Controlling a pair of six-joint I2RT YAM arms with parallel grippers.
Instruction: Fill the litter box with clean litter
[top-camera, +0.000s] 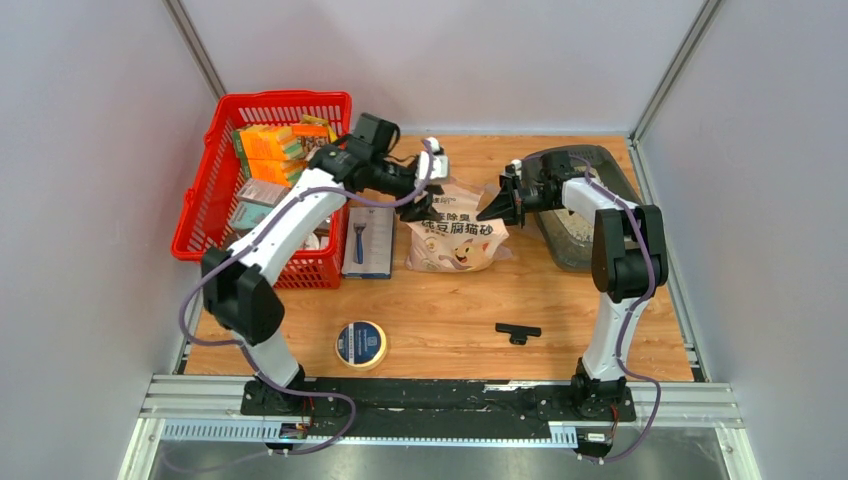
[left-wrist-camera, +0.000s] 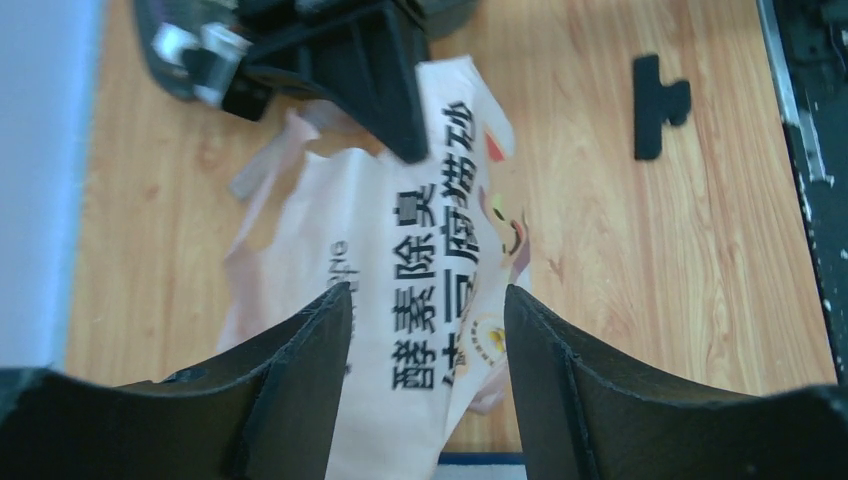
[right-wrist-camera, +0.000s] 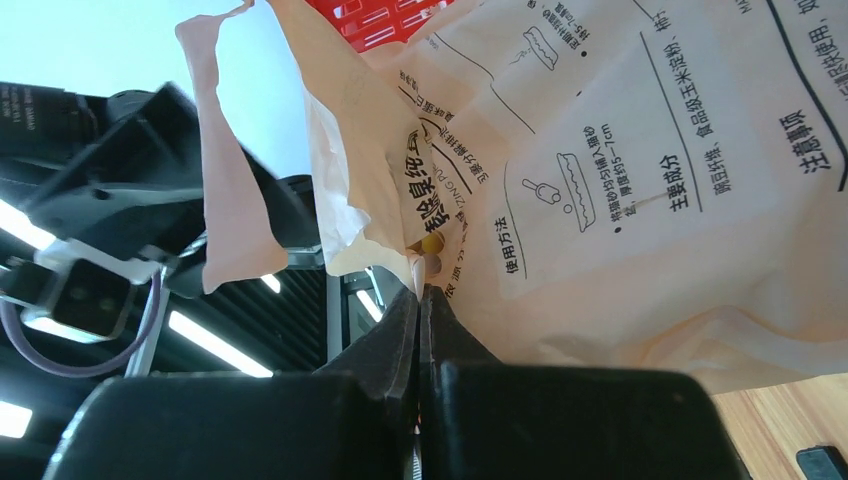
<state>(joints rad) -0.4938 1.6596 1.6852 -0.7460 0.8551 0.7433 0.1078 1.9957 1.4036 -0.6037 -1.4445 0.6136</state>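
The pale pink litter bag (top-camera: 455, 238) lies mid-table, its top edge lifted. My right gripper (top-camera: 491, 211) is shut on that top edge; the right wrist view shows its jaws (right-wrist-camera: 422, 292) pinched on the bag's rim (right-wrist-camera: 600, 150). My left gripper (top-camera: 430, 204) hovers open over the bag's upper left part, and the printed bag (left-wrist-camera: 420, 300) shows between its fingers (left-wrist-camera: 425, 292) without touching them. The dark grey litter box (top-camera: 600, 165) stands at the back right, behind the right gripper. A pale patch (top-camera: 580, 233) lies on its floor; I cannot tell whether it is litter.
A red mesh basket (top-camera: 205, 215) full of boxes stands at the back left. A blue-and-white flat box (top-camera: 367, 240) lies beside it. A tape roll (top-camera: 361, 344) and a black clip (top-camera: 517, 332) lie nearer the front. Grey walls close in both sides.
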